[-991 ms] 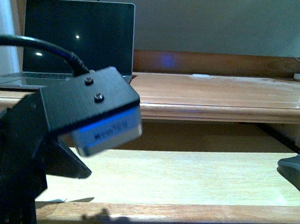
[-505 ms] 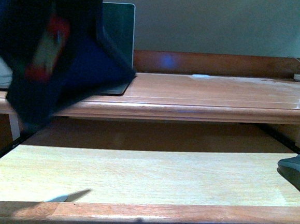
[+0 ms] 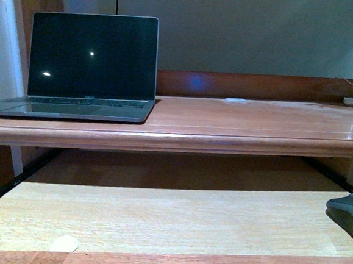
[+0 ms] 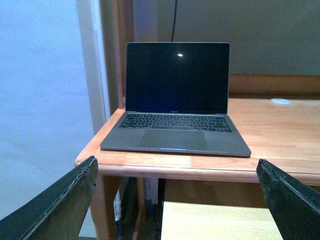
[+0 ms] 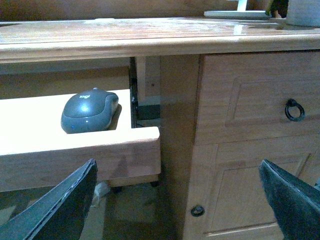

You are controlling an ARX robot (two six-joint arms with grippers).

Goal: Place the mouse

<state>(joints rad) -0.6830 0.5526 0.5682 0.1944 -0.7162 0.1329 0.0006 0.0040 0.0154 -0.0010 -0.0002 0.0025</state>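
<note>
The dark grey mouse (image 3: 348, 216) lies at the right end of the pale pull-out shelf (image 3: 157, 219), cut off by the front view's right edge. The right wrist view shows the whole mouse (image 5: 90, 111) resting near the shelf's (image 5: 30, 120) right corner. My right gripper (image 5: 177, 165) is open and empty, in front of the desk and lower than the mouse, well apart from it. My left gripper (image 4: 176, 162) is open and empty too, facing the laptop (image 4: 176, 100) from in front of the desk edge. Neither arm appears in the front view.
An open laptop (image 3: 93, 64) with a dark screen stands on the left of the wooden desk top (image 3: 256, 123). A drawer cabinet (image 5: 240, 100) with a ring handle (image 5: 294, 110) stands right of the shelf. A small pale disc (image 3: 64, 243) lies at the shelf's front left.
The left arm, which filled the left of the front view, swung upward and left that view. The laptop now shows whole. The mouse has not moved.
</note>
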